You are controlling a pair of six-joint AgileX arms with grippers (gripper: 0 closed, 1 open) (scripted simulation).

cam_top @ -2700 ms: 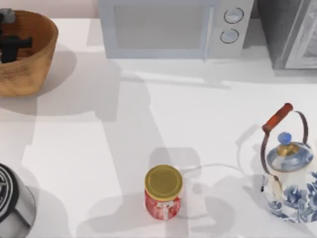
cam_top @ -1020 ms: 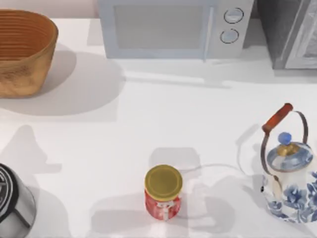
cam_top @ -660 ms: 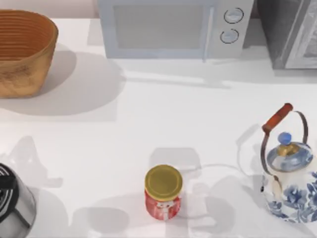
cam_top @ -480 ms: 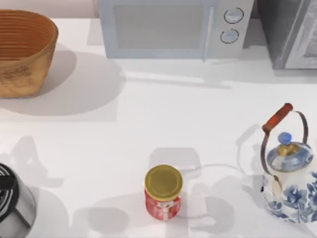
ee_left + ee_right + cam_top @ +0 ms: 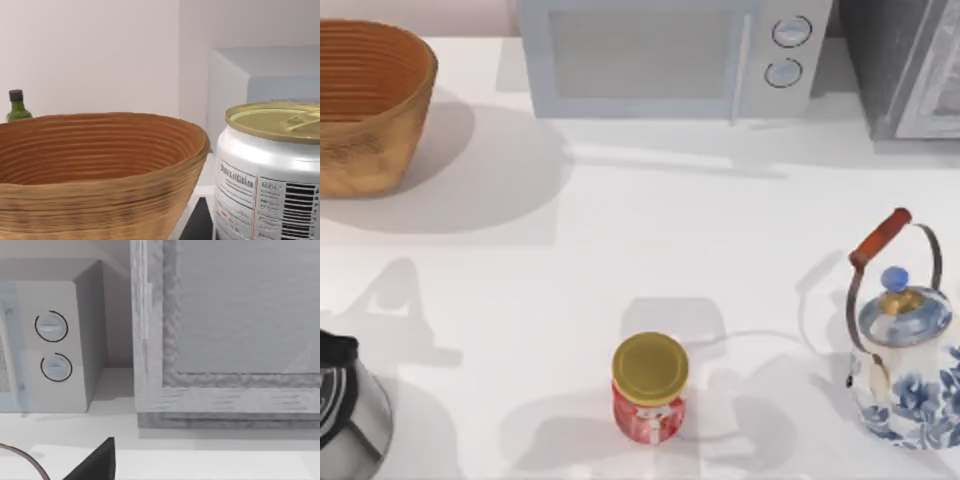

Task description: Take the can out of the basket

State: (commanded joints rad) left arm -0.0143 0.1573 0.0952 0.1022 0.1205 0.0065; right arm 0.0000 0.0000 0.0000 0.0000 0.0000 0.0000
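The orange-brown wicker basket [image 5: 365, 140] stands at the table's far left corner, and its ribbed inside looks bare from above. In the left wrist view the silvery can [image 5: 267, 175], with red marks, a barcode and a pale yellowish end, stands upright very close to the camera. It is outside the basket [image 5: 100, 200] and beside its wall. My left gripper [image 5: 200, 227] shows as a dark sliver against the can's side, shut on it. A dark part of my right gripper [image 5: 95, 462] pokes into the right wrist view, parked near the kettle.
A microwave [image 5: 670, 55] and a grey cabinet [image 5: 910, 60] line the back. A red jar with a gold lid [image 5: 650, 390] stands at front centre, a blue-white kettle [image 5: 905, 350] at front right, a silver-and-black cylinder [image 5: 345, 415] at front left. A green bottle [image 5: 17, 106] stands behind the basket.
2.7 s ago a black gripper was inside the basket; it has since nearly left the top view. The arm's shadow on the table's left side keeps shifting.
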